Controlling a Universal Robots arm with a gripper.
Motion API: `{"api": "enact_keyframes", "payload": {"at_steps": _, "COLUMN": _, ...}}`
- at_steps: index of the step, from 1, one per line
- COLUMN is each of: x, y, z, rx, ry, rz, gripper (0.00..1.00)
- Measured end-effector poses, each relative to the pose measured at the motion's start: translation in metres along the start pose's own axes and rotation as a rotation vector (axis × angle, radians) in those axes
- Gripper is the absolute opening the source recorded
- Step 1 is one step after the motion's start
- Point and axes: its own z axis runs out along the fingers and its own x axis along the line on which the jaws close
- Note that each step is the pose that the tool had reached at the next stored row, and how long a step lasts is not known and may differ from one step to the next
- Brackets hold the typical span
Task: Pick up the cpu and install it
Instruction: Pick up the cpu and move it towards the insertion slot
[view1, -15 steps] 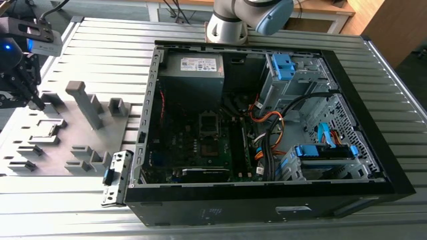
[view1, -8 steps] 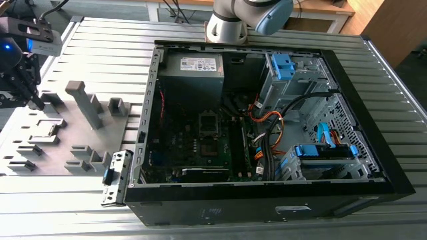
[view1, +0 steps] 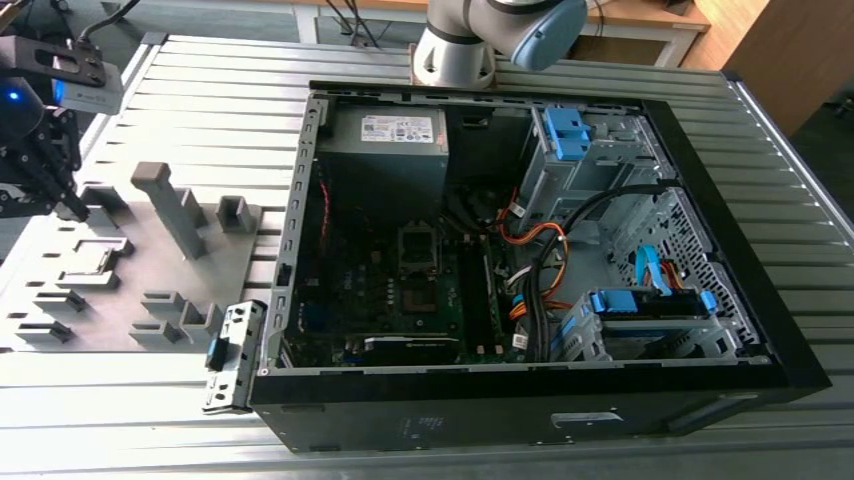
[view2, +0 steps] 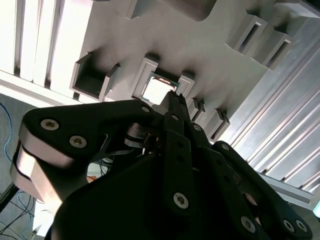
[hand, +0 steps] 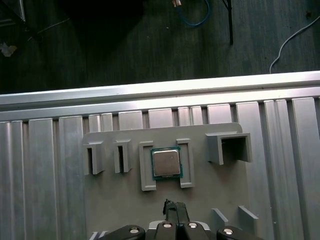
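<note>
Robot hand (hand: 172, 206) poised above cpu (hand: 166, 163) on grey fixture plate (hand: 115, 200)

The hand's dark fingers are drawn together with nothing gripped, their tips over the fixture plate, near the cpu but apart from it. The cpu lies flat, silvery face up, in a pocket between two raised rails of the fixture plate. In the exterior view the hand hangs over the fixture plate's end at the exterior view's left. The open computer case (view1: 441, 415) sits beside the plate, toward the exterior view's right, on the ribbed metal surface (view1: 200, 100).
</note>
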Motion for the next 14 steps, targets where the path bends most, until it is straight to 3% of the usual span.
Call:
{"api": "enact_keyframes", "payload": {"at_steps": 4, "x": 0.0001, "y": 0.0008, "z": 0.0012, "rx": 0.0021, "ry": -0.0021, "rz": 0.046, "gripper": 0.11}}
{"api": "enact_keyframes", "payload": {"at_steps": 14, "x": 0.0003, "y": 0.0007, "z": 0.0051, "rx": 0.0107, "ry": -0.0102, "rz": 0.227, "gripper": 0.11}}
